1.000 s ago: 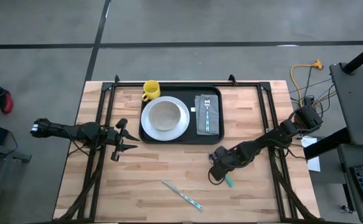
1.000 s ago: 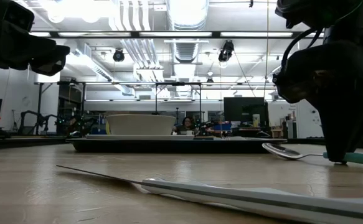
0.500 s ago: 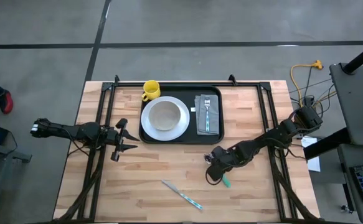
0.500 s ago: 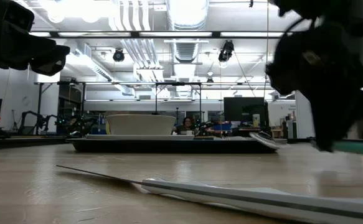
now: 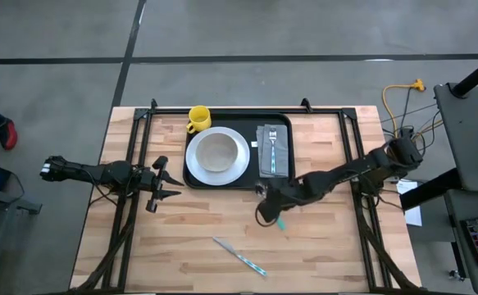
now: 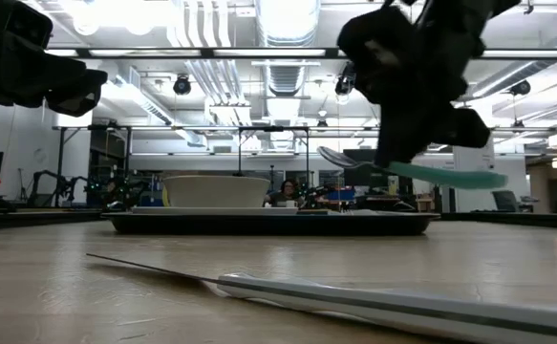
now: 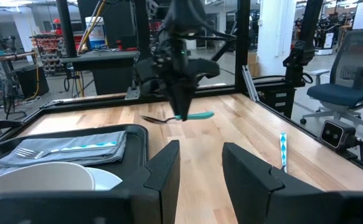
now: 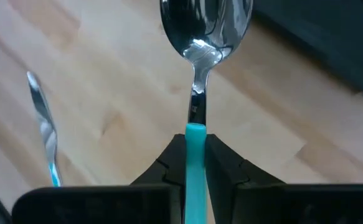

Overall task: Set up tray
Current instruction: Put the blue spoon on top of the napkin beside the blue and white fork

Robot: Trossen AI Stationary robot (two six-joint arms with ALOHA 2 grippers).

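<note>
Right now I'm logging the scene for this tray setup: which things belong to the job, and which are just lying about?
Part of the job:
tray
plate
napkin with fork
spoon, held by the right gripper just short of the tray
knife, on the table
mug, on the tray

Lying about:
yellow cable
left gripper, idle

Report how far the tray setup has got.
Done: plate, napkin, fork and mug sit on the tray. In hand: right gripper holds the spoon above the table near the tray. Left: knife lies on the table. Left gripper waits open.
</note>
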